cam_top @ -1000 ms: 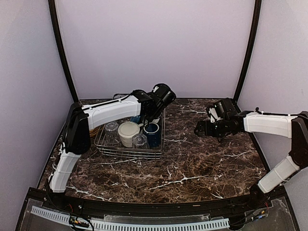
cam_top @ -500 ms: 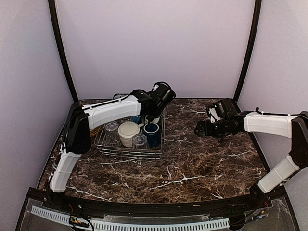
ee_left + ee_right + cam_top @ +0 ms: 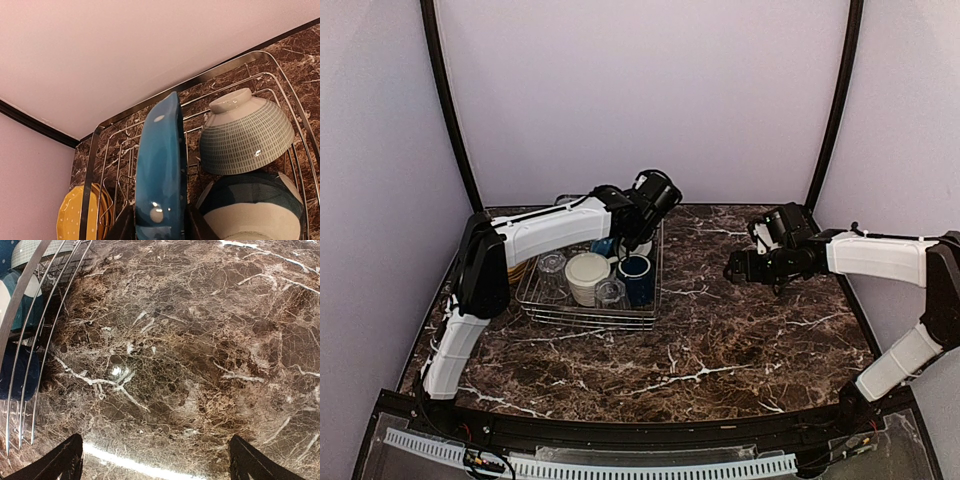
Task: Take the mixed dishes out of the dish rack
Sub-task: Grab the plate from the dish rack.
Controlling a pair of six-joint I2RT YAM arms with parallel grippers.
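Note:
The dish rack [image 3: 585, 316] stands at the back left of the marble table. My left gripper [image 3: 159, 227] is closing on the blue dotted plate [image 3: 160, 170], which stands on edge in the rack between the two fingers. In the top view the left gripper [image 3: 625, 243] reaches down into the rack's back right part. The rack also holds a cream bowl [image 3: 587, 272], a dark blue mug [image 3: 637, 276] and clear glasses [image 3: 552, 264]. My right gripper [image 3: 735, 268] is open and empty, low over bare marble to the right of the rack.
In the left wrist view a grey patterned bowl [image 3: 245, 132] and a blue and white bowl [image 3: 250, 205] sit right of the plate, and yellow plates [image 3: 70, 217] to its left. The rack's rim [image 3: 20, 305] edges the right wrist view. Purple walls close the back and sides.
My left wrist has shifted very slightly up and left over the rack. The right arm has not moved.

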